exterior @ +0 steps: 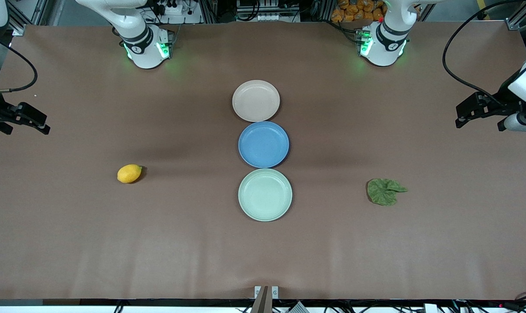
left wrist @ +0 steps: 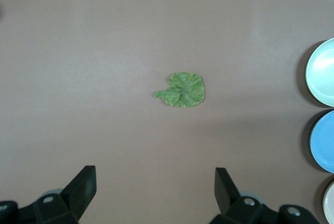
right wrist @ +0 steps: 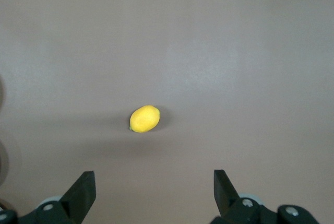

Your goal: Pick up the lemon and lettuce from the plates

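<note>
Front view: lemon [exterior: 129, 174] and lettuce [exterior: 385, 191] lie on the table, both grippers' jaws apart, no writing legible.

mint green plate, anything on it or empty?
Empty. The mint green plate shows only its bare surface in the front view. The lettuce and the lemon both lie on the table, well apart from it.

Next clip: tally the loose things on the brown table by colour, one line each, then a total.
Beige-pink: 1, round shallow beige-pink plate
Blue: 1, round bright blue plate
Mint green: 1, round pale mint plate
Yellow: 1, small oval lemon
Dark green: 1, crinkled lettuce leaf
Total: 5
</note>
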You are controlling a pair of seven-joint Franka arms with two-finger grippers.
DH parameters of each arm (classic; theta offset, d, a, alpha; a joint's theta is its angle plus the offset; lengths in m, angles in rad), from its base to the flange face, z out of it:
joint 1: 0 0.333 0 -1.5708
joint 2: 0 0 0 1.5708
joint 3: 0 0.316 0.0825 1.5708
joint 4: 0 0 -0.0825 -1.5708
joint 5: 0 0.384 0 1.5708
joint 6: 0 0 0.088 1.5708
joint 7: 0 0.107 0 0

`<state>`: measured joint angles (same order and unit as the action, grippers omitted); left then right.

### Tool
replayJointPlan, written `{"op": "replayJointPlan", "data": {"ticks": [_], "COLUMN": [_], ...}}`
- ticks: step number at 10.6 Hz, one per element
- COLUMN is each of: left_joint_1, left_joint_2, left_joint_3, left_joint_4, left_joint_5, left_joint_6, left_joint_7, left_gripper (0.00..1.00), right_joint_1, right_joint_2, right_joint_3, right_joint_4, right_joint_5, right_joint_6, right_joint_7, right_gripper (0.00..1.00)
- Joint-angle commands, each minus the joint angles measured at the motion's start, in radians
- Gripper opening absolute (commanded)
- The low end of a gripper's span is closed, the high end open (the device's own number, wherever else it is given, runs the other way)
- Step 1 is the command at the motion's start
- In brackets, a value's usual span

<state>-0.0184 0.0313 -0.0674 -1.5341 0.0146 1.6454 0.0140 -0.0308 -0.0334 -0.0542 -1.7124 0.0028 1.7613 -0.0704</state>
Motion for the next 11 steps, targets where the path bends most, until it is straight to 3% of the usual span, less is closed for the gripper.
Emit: {"op": "replayJointPlan", "data": {"ticks": [1, 11], "left_joint_1": [-0.003, -0.003], "left_joint_2": [-0.007, -0.002], "left_joint_3": [0.008, 0.014], "left_joint_4": [0.029, 0.031], "left_joint_5": [-0.021, -0.021], "left_joint_6": [-0.065, -0.139], "left_joint_7": [0.0, -0.006], "left_gripper": [1.0, 1.0], "right_joint_1": [-0.005, -0.003], "right_joint_2": [0.006, 0.006], "right_joint_3": [0.007, 0.007], "right_joint_4": [0.014, 0.013], "right_joint_5": [-0.014, -0.014], "right_joint_6": [-0.005, -0.005], "right_joint_7": [0.008, 0.008], "right_gripper": [1.0, 1.0]}}
